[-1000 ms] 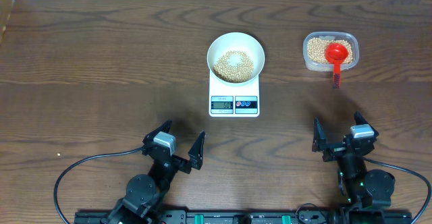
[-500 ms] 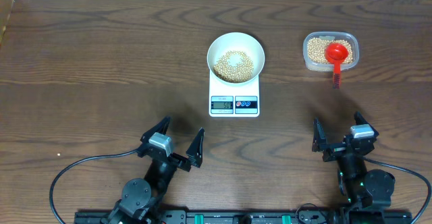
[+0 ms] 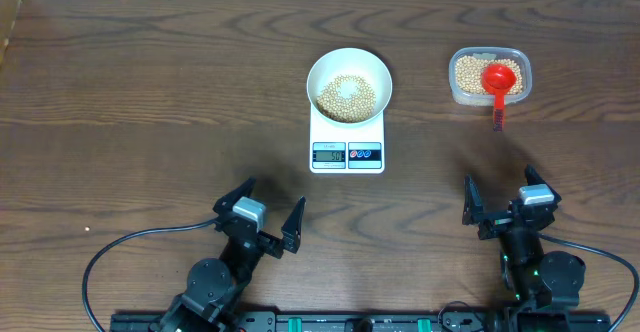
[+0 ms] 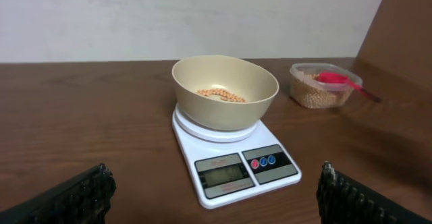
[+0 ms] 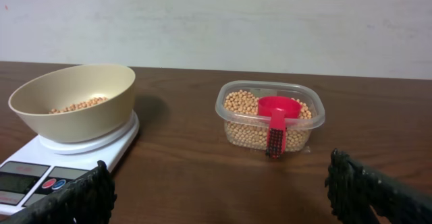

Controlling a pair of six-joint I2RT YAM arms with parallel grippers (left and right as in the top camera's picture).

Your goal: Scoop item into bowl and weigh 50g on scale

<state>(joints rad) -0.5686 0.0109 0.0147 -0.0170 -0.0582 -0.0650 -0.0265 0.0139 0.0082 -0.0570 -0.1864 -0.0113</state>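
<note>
Soybeans (image 3: 347, 96) are already lying in the white bowl (image 3: 349, 64), covering its bottom, so the scooping looks largely done. Going from the left side of the table: the left gripper (image 3: 262, 218) is hanging low near the front edge, well apart from everything, with its fingers spread wide and grasping nothing; its wrist view is showing both dark fingertips (image 4: 74, 196) at the bottom corners with the scale and bowl between them. Ahead of it and toward the middle, the bowl is sitting squarely on the white digital scale (image 3: 347, 142), whose grey display (image 3: 328, 153) is lit beside the red and blue buttons (image 3: 365, 154). Digits are showing, but they are too small to read, so I cannot tell whether the reading is at the target. Further right, the clear plastic tub (image 3: 489, 76) is holding the remaining beans, with the red scoop (image 3: 498, 84) resting in it, bowl down on the beans and handle hanging over the near rim. At the far right, the right gripper (image 3: 502, 200) is also hovering near the front edge, released and holding nothing, well short of the tub. Judging by both arms sitting back and the scoop being parked, what is left is probably only confirming the weight, and adding or removing a few beans if the display is off.
</note>
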